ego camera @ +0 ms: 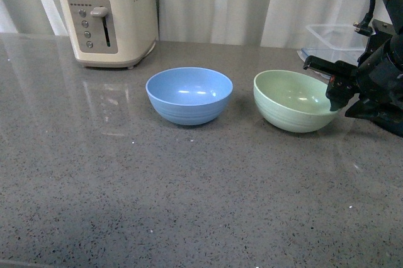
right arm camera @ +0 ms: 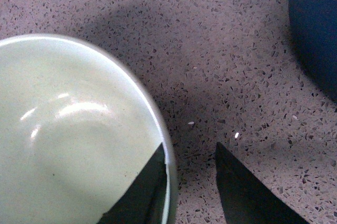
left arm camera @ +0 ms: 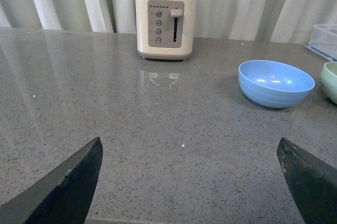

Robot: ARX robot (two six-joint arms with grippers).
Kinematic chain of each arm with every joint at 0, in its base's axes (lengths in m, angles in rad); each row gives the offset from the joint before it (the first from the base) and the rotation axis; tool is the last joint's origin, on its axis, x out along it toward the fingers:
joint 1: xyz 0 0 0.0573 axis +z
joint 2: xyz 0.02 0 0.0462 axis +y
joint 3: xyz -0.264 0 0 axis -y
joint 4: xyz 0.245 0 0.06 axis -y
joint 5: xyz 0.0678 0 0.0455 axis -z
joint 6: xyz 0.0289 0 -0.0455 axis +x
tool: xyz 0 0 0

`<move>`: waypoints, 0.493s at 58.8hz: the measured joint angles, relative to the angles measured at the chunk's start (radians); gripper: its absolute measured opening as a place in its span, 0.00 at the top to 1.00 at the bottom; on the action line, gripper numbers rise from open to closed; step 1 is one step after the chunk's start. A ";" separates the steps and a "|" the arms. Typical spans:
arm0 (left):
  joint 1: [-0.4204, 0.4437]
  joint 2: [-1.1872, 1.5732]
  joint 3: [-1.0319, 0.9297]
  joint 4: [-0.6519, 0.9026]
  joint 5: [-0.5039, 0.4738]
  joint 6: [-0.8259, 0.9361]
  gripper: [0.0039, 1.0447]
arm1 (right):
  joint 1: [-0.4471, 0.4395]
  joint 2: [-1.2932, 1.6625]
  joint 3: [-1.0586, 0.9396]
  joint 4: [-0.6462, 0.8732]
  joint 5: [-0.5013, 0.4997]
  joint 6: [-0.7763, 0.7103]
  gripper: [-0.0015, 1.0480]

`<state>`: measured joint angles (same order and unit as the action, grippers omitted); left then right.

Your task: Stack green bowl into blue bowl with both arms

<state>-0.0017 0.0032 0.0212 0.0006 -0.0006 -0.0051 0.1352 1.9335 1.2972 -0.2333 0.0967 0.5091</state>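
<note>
the green bowl (ego camera: 296, 99) sits upright on the worktop (ego camera: 189, 186), on the robot's right and just beside the blue bowl (ego camera: 189, 94), not touching it. the right claw (right arm camera: 189, 149) is at its outer rim, on the side away from the blue bowl. its jaws are apart, one finger inside the bowl and one outside, so the rim lies between them and is not yet pinched. the right arm is clearly the nearer one, and i judge the carry must go toward the robot's left; the left claw (left arm camera: 189, 142) is wide apart, holds nothing, and is well apart from both bowls.
</note>
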 joint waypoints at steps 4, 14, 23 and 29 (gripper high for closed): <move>0.000 0.000 0.000 0.000 0.000 0.000 0.06 | 0.000 0.002 0.000 -0.002 0.002 0.000 0.87; 0.000 0.000 0.000 0.000 0.000 0.000 0.06 | 0.001 -0.019 0.001 -0.003 0.008 0.003 0.99; 0.000 0.000 0.000 0.000 0.000 0.000 0.06 | 0.008 -0.063 0.019 -0.020 -0.005 -0.004 0.99; 0.000 0.000 0.000 0.000 0.000 0.000 0.06 | 0.034 -0.091 0.075 -0.028 -0.023 -0.006 0.99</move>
<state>-0.0017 0.0029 0.0212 0.0006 -0.0002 -0.0051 0.1692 1.8427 1.3724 -0.2615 0.0742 0.5030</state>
